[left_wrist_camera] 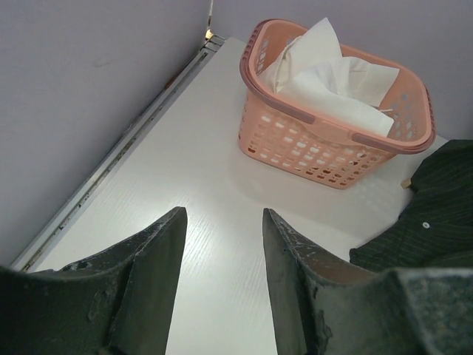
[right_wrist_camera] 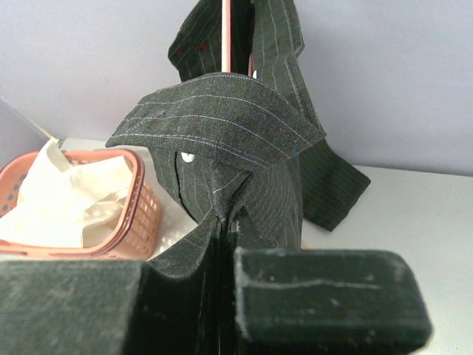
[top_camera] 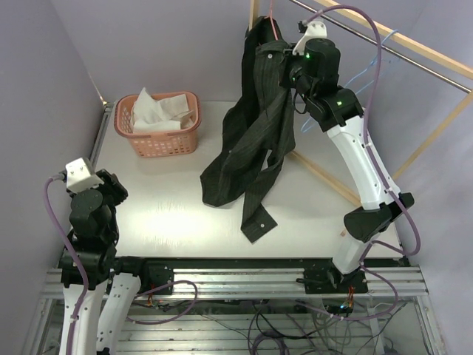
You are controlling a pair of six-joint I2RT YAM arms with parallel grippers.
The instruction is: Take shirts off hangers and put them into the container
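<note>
The dark pinstriped shirt (top_camera: pixel 251 140) hangs from a pink hanger (top_camera: pixel 274 22) on the rack, its tails trailing onto the table. My right gripper (top_camera: pixel 284 70) is raised beside the collar. In the right wrist view it (right_wrist_camera: pixel 225 229) is shut on a fold of the dark shirt (right_wrist_camera: pixel 222 126) just below the collar, with the pink hanger (right_wrist_camera: pixel 226 37) above. The white shirt (top_camera: pixel 159 111) lies bunched in the salmon container (top_camera: pixel 159 144) at the back left. A light blue hanger (top_camera: pixel 369 70) hangs bare on the rail. My left gripper (left_wrist_camera: pixel 224 214) is open and holds nothing, raised at the left.
A wooden rack pole (top_camera: pixel 414 44) runs across the upper right and another pole (top_camera: pixel 325 177) slants along the table's right side. In the left wrist view the container (left_wrist_camera: pixel 310 151) holds the white shirt (left_wrist_camera: pixel 332 81), and the dark shirt's hem (left_wrist_camera: pixel 436 214) lies at the right.
</note>
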